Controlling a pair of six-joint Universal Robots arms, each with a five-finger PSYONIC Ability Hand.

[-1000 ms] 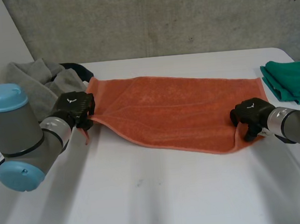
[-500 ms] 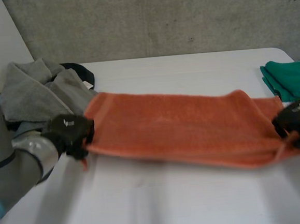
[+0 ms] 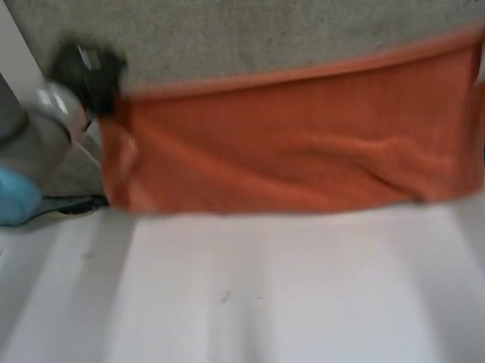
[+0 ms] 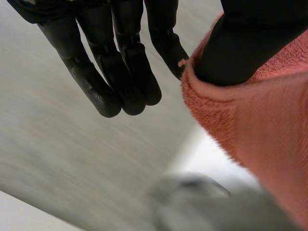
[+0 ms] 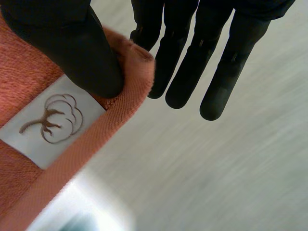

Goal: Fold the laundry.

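The towel [image 3: 290, 144] is hanging in the air as a wide orange sheet, stretched between the two hands, its lower edge just clear of the white table [image 3: 277, 305]. In the head view the left hand [image 3: 87, 72] is gripping the upper corner on its own side, with the grey wall [image 3: 280, 19] behind it.

The left wrist view is giving what the head view cannot: the left hand's thumb [image 4: 250, 43] is pressing the towel's edge [image 4: 260, 130] against one finger, while the other fingers [image 4: 120, 72] are reaching out straight, clear of the cloth. Beyond the fingertips a grey heap [image 4: 216, 211] is lying, too blurred to name.

The right wrist view is showing the right hand [image 5: 192, 62] pinching the other corner under its thumb [image 5: 72, 48], the rest of the fingers straight and free. Just beside the thumb a white label [image 5: 48, 120] with a cotton-flower mark is sitting on the hem
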